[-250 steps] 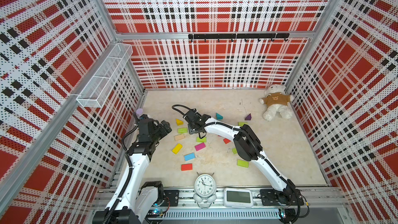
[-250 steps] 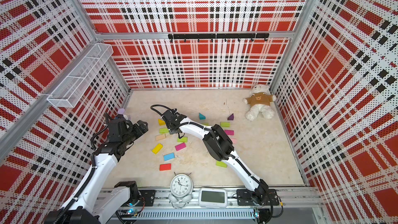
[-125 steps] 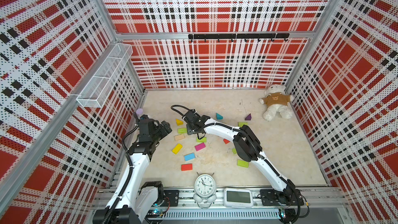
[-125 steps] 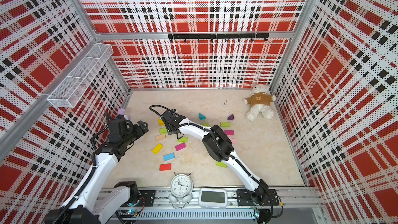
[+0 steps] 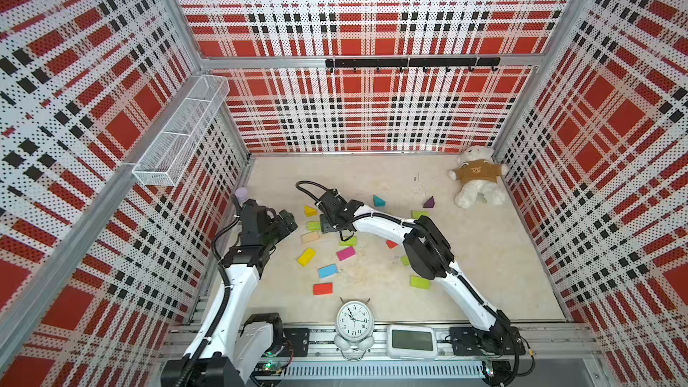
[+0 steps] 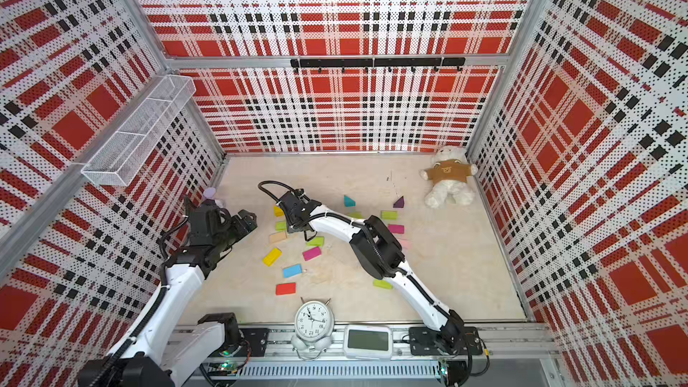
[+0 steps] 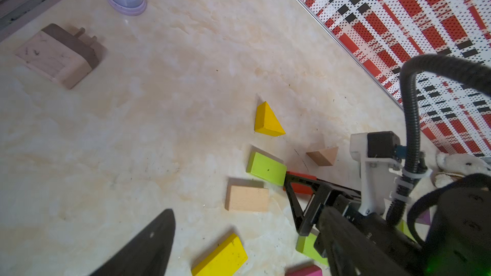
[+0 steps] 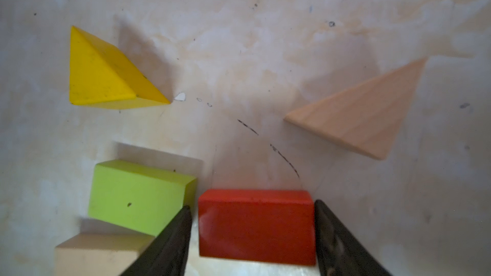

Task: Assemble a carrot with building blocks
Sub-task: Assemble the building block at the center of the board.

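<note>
**RIGHT GRIPPER ASTRIDE RED BLOCK; LEFT GRIPPER CLEAR**

**Arm pose.** The right arm (image 5: 387, 225) reaches from the front edge of the bench (image 5: 484, 255) to a point left of centre. Its elbow is raised and its wrist is pitched down. The right gripper (image 8: 252, 204) stands at bench level with one finger on each side of the red block (image 8: 255, 224). The fingers are apart, and a thin strip of bench shows between one finger and the block.

The red block lies flat, just beside a lime block (image 8: 138, 195). A yellow wedge (image 8: 106, 75) and a tan wedge (image 8: 366, 112) lie beyond it.

The left arm (image 5: 238, 284) rises near the left edge. The left gripper (image 5: 286, 219) hovers above the bench with its fingers spread, holding nothing.

**Surface and room.** Further building blocks (image 5: 327, 271) lie scattered from left of centre to mid-bench. The bench top is beige and marbled.

- Plaid perforated walls (image 5: 353, 113) enclose three sides.
- A wire basket (image 5: 178, 135) hangs on the left wall.
- A teddy bear (image 5: 476, 180) sits in the rear right corner.
- An alarm clock (image 5: 353, 320) stands at the front edge.
</note>
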Motion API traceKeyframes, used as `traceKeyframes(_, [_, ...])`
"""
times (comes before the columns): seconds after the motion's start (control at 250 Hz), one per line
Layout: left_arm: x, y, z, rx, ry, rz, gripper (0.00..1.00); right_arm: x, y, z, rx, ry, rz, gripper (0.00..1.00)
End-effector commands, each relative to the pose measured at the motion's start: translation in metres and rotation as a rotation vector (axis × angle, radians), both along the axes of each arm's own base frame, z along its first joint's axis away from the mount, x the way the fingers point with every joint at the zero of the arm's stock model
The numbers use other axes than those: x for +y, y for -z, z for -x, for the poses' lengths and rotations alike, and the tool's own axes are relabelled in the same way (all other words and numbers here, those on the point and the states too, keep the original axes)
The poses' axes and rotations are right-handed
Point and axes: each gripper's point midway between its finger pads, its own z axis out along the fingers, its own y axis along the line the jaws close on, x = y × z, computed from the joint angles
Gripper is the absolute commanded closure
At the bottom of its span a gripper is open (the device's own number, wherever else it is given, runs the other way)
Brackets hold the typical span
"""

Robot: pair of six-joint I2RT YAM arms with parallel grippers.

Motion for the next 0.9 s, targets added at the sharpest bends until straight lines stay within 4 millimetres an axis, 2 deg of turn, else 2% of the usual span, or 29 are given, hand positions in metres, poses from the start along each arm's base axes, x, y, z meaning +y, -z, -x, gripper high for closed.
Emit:
traceKeyframes(0.0, [0.003, 0.004, -0.001, 0.003, -0.012, 0.0, 0.14, 0.004, -0.048, -0.003, -0.07, 0.024, -0.1, 0.28])
traceKeyframes(0.084, [0.003, 0.005, -0.001, 0.005, -0.011, 0.0, 0.16, -0.003, -0.065, -0.003, -0.101, 0.037, -0.128, 0.28])
traceKeyframes(0.224, [0.002, 0.007, -0.001, 0.01, -0.006, 0.001, 0.21, -0.012, -0.082, -0.002, -0.122, 0.03, -0.174, 0.28])
traceKeyframes(0.316, [-0.001, 0.009, -0.002, 0.013, 0.003, -0.006, 0.29, -0.018, -0.094, -0.001, -0.139, 0.018, -0.212, 0.29])
traceKeyframes(0.416, [-0.006, 0.019, -0.005, 0.031, 0.014, -0.016, 0.4, -0.025, -0.096, -0.001, -0.136, -0.006, -0.236, 0.34])
traceKeyframes(0.564, [-0.017, 0.038, -0.014, 0.032, 0.067, -0.017, 0.5, -0.034, -0.083, -0.003, -0.101, -0.071, -0.268, 0.48])
traceKeyframes(0.616, [-0.019, 0.045, -0.018, 0.027, 0.076, -0.011, 0.51, -0.033, -0.075, -0.003, -0.084, -0.104, -0.27, 0.52])
traceKeyframes(0.712, [-0.025, 0.056, -0.025, 0.028, 0.113, -0.005, 0.51, -0.035, -0.062, -0.004, -0.078, -0.129, -0.233, 0.67])
traceKeyframes(0.896, [-0.025, 0.079, -0.035, 0.087, 0.137, -0.023, 0.51, -0.037, -0.038, -0.008, -0.051, -0.135, -0.208, 0.71])
